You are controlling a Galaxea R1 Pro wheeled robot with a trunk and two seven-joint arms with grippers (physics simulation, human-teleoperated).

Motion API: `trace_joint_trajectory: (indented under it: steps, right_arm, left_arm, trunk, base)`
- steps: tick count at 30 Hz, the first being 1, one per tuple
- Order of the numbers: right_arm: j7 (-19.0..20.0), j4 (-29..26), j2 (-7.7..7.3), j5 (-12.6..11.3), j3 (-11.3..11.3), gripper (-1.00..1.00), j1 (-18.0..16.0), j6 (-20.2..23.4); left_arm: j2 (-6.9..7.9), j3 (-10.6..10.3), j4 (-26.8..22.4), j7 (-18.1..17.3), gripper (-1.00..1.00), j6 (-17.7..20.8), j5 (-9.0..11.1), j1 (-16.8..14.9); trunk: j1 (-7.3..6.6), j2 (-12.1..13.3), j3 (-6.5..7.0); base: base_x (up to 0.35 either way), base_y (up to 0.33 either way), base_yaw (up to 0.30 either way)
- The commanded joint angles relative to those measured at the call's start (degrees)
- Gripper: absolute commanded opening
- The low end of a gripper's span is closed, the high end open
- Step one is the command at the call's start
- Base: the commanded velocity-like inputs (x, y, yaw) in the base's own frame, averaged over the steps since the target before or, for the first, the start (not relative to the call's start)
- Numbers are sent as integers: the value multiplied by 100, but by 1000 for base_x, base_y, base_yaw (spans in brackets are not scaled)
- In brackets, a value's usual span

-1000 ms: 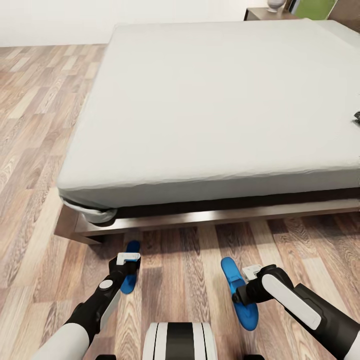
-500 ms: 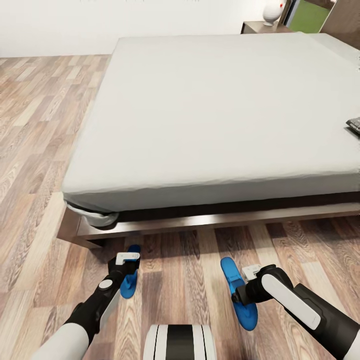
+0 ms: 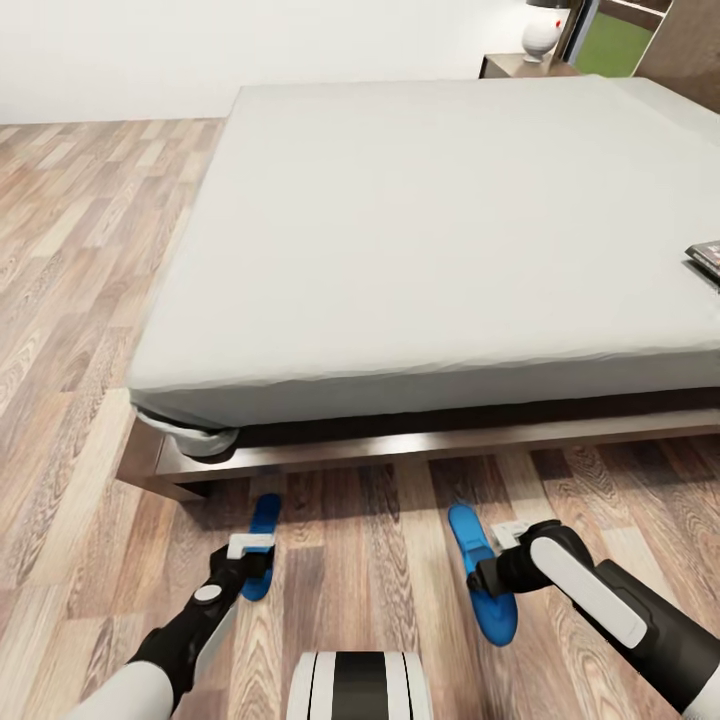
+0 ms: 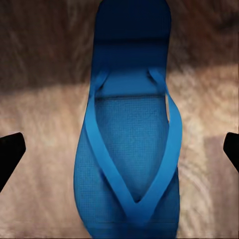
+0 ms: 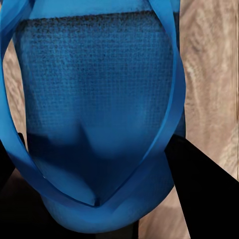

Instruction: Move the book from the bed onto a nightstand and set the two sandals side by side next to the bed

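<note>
Wood-plank floor (image 3: 70,300), white wall (image 3: 200,50)

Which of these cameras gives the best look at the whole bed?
The head view: the bed spreads across it, grey mattress above its dark wooden frame, a book at its edge. The wrist views look down at blue sandals and the wooden floor, so they tell nothing about the bed.

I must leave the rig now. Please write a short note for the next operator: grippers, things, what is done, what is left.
Left gripper: open, over the left sandal.
Right gripper: holding the right sandal off the floor, fingers either side.
The left sandal lies on the floor by the bed, well apart from the right.
Book: on the bed.
Done: nothing finished.
Left: bring sandals side by side; move book to a nightstand.
</note>
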Motion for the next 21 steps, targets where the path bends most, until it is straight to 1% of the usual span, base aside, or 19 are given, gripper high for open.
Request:
trace_joint_trajectory:
  steps: [1, 3, 7, 8, 9, 10, 11, 12, 14, 15, 20, 21]
  right_arm:
    - [-72, -6, -6, -68, -2, -100, -6, -5]
    - [-73, -4, -6, -64, -15, -100, -6, -15]
    - [-71, 1, -3, -63, -28, -100, -6, -26]
    - [-70, 1, -2, -64, -30, -100, -6, -27]
    - [-72, 2, -1, -63, -31, -100, -6, -30]
    - [-74, 2, -1, -61, -33, -100, -6, -34]
    - [-73, 2, -1, -60, -33, -100, -6, -35]
    - [-75, 3, 1, -58, -34, -100, -6, -37]
    - [-79, 3, 2, -58, -33, -100, -6, -34]
    - [-75, 3, 1, -61, -33, -100, -6, -33]
    - [-71, 3, 6, -60, -26, -100, -6, -38]
    - [-72, 3, 7, -59, -23, -100, -6, -38]
  left_arm:
    - [7, -47, 113, 45, 100, -18, 33, -3]
    - [11, -45, 274, 48, 100, -17, 36, -2]
    - [22, -38, 458, 54, 100, -25, 60, -2]
    - [33, -37, 477, 54, 100, -27, 62, -2]
    - [90, -36, 500, 65, 100, -31, 69, -1]
    - [144, -37, 514, 101, 100, -35, 75, -1]
    - [164, -38, 521, 141, 100, -37, 77, -1]
    - [193, -40, 532, 252, 100, -41, 80, -1]
    - [224, -42, 528, 478, 100, -48, 90, 8]
    - [230, -42, 527, 522, 100, -49, 92, 11]
    - [240, -39, 529, 581, 100, -51, 93, 22]
    - [245, -37, 527, 588, 100, -51, 92, 26]
  trunk:
    - [-3, 0, 20]
    - [-8, 3, 64]
    - [-8, 3, 64]
    - [-8, 3, 64]
    - [-8, 3, 64]
    - [-8, 3, 64]
    - [-8, 3, 64]
    - [-8, 3, 64]
    - [-8, 3, 64]
    - [-8, 3, 64]
    - [-8, 3, 64]
    - [-11, 4, 86]
  base:
    - [0, 0, 0]
    - [0, 0, 0]
    - [0, 0, 0]
    - [0, 0, 0]
    - [0, 0, 0]
    - [0, 0, 0]
    - [0, 0, 0]
    - [0, 0, 0]
    - [0, 0, 0]
    - [0, 0, 0]
    - [0, 0, 0]
    - [0, 0, 0]
